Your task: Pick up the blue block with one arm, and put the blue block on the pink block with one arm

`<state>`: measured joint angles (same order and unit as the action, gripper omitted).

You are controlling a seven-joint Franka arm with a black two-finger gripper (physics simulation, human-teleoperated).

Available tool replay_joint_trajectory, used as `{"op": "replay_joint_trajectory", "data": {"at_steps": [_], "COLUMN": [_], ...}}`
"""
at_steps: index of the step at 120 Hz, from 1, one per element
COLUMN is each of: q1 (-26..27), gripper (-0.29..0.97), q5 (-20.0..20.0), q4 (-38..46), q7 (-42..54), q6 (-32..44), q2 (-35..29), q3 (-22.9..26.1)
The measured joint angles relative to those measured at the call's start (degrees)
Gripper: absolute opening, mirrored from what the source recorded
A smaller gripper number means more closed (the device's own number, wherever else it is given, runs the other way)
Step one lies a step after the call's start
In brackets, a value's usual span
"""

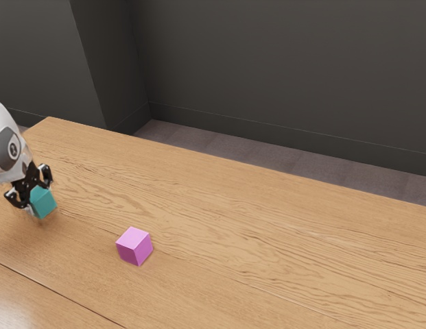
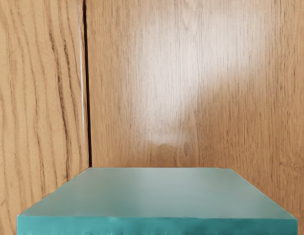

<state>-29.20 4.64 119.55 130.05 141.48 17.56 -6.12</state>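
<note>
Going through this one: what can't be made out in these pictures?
The arm: exterior view, cut off by the left edge above the wrist.
The blue block: wrist view, near part cut off by the frame's edge.
Far faces of the pink block: exterior view, hidden by the block itself.

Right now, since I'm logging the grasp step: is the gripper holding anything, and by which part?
Yes. The gripper holds the blue block, clamped from two opposite sides at its upper part; the block hangs tilted below the hand.
</note>
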Motion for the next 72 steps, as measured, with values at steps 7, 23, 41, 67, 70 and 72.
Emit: {"op": "replay_joint_trajectory", "data": {"at_steps": [7,23,41,67,70,72], "q1": [-0.1,0.1,1.4,15.7,16.6,16.9], "gripper": [0.34,0.34,0.33,0.33,0.34,0.34], "q5": [0.1,0.1,0.0,1.7,1.9,2.1], "q4": [2.3,5.4,3.4,2.9,2.9,2.9], "q7": [0.0,-2.0,-6.7,-16.0,-17.2,-17.9], "q6": [-0.9,-7.2,-14.0,-18.5,-18.8,-18.9], "q2": [-4.7,-16.9,-17.5,-15.0,-14.8,-14.6], "q3": [0.7,8.2,17.7,18.2,18.2,18.2]}}
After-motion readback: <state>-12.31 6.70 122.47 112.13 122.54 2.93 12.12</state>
